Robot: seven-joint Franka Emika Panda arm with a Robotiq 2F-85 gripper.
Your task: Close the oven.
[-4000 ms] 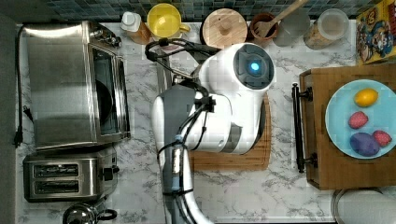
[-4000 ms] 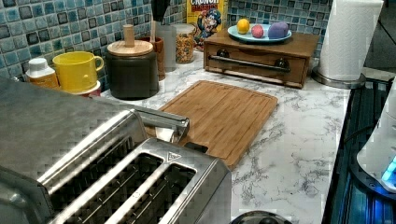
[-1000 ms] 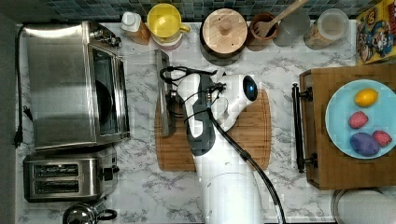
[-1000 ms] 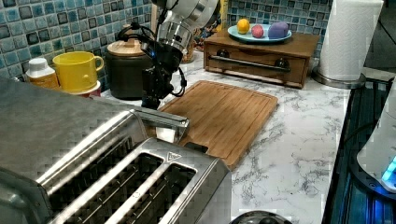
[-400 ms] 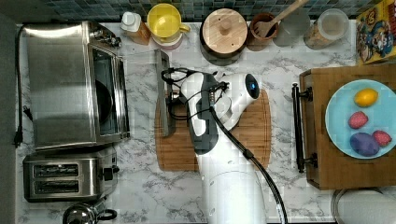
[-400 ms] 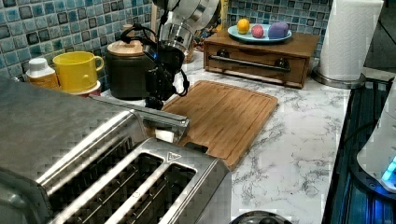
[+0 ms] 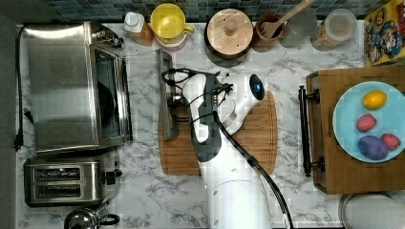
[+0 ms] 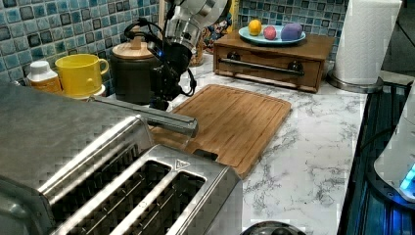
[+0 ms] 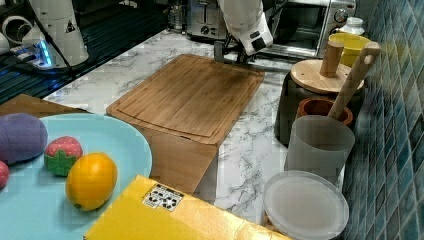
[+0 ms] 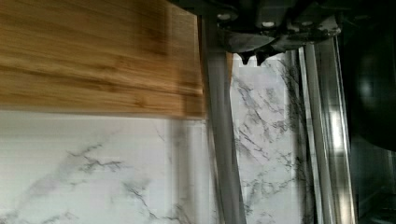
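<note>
The oven [image 7: 62, 86] stands at the top view's left with its glass door [image 7: 143, 86] folded down almost flat and open. The door's long metal bar handle [image 7: 164, 71] lies along the edge of the wooden cutting board [image 7: 248, 138]. My gripper [image 7: 174, 102] hangs low right beside the handle's middle, on the board side. In the wrist view the two fingertips [image 10: 246, 57] are pressed together, shut on nothing, just next to the handle [image 10: 222, 140]. The left view shows the gripper [image 8: 159, 100] right behind the handle [image 8: 161, 120].
A two-slot toaster [image 7: 67, 181] sits beside the oven. A yellow mug [image 7: 168, 21], a dark jar with a wooden lid [image 7: 229, 31] and other containers line the back wall. A wooden tray [image 7: 325, 138] carries a blue plate of fruit.
Four seconds ago the arm was high and the gripper away from the handle; it has come down beside the handle. Over the last second it barely shifts, and the door begins to tip up.
</note>
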